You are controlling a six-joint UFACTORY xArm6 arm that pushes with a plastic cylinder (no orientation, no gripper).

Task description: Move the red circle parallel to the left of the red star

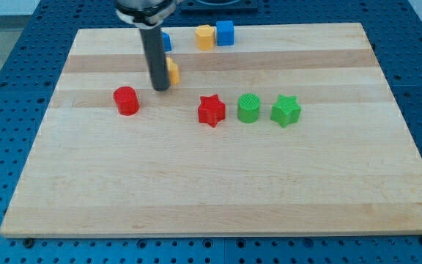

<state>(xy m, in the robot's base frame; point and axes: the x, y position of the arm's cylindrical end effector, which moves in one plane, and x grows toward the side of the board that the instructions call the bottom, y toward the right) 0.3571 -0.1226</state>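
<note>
A: Hand: none on this arm. It ends in a straight dark rod, so nothing is released, clenched or grasped. My tip [160,88] sits on the worktop [218,191], towards the view's upper left.

B: Tip relative to blocks?

A: Up and to the view's right of the red circle [126,100], near it but apart. A yellow block [173,70] is just beside the rod on the view's right, partly hidden by it; shape unclear. A blue block [166,41] shows behind the rod further up, mostly hidden.

B: Task blocks?

A: The red circle lies left of centre. The red star [212,111] lies to its right, well apart, slightly lower in the view. The circle is already on the star's left side, in roughly the same row.

B: Others?

A: A green circle [249,108] is just beside the star on the view's right, and a green star [286,111] is just beyond it; those three form a row. Near the view's top edge, a yellow block [205,37] and a blue cube [225,33] stand side by side, touching or nearly so.
</note>
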